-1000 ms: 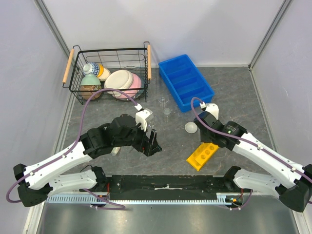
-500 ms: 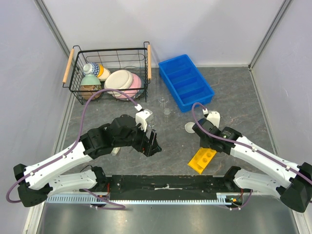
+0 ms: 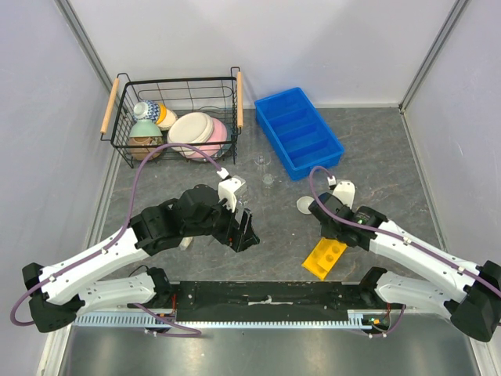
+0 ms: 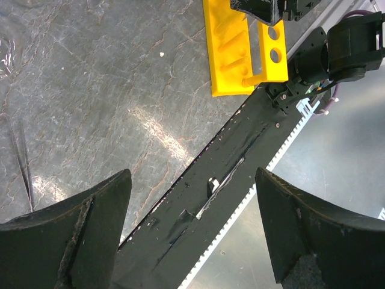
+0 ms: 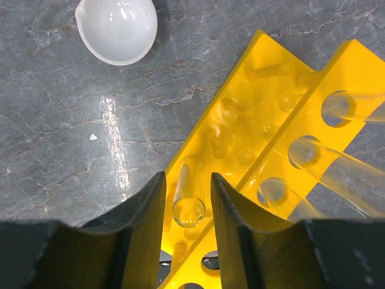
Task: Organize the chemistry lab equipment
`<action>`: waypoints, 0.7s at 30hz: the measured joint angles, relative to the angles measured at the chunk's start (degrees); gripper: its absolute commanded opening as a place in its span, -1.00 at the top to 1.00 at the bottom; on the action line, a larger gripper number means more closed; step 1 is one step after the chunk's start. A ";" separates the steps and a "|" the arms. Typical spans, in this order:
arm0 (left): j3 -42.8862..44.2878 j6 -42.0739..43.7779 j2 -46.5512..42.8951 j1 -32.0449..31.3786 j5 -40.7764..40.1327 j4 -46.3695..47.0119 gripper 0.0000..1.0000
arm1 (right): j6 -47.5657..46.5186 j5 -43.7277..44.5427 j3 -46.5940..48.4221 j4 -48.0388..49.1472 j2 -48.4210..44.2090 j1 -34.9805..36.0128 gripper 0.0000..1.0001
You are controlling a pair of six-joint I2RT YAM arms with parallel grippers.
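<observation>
The right arm (image 3: 415, 251) has its jaws gripping a glass tube (image 5: 187, 201) over the yellow rack (image 5: 271, 78). The left arm (image 3: 102, 254) has its jaws wide open above the worktop (image 4: 90, 90).

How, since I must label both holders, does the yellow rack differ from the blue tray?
The yellow rack has round holes, some holding clear glass tubes; the blue tray has rectangular compartments. The rack lies toward the near edge, with the right gripper over it; the tray sits farther back beside the wire basket, no arm over it. The rack looks smaller than the tray. Both are single-colour and sit askew on the grey table.
</observation>
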 measured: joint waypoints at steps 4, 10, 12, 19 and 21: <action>0.02 0.00 0.11 0.00 0.02 0.02 -0.79 | -0.26 0.57 1.99 -1.29 0.13 0.00 0.07; 0.02 0.00 0.17 0.00 0.02 0.04 -0.79 | -0.55 1.16 9.03 -3.30 0.61 0.00 -0.02; 0.02 0.00 0.20 0.00 0.02 0.02 -0.79 | -0.31 1.27 11.32 -4.83 0.50 0.04 -0.04; 0.02 0.00 0.17 0.00 0.09 -0.07 -0.79 | 3.15 0.74 17.44 -12.50 -2.27 0.09 -0.04; 0.02 0.00 0.17 0.00 0.22 -0.07 -0.79 | 4.74 0.07 17.86 -14.91 -3.30 0.09 -0.09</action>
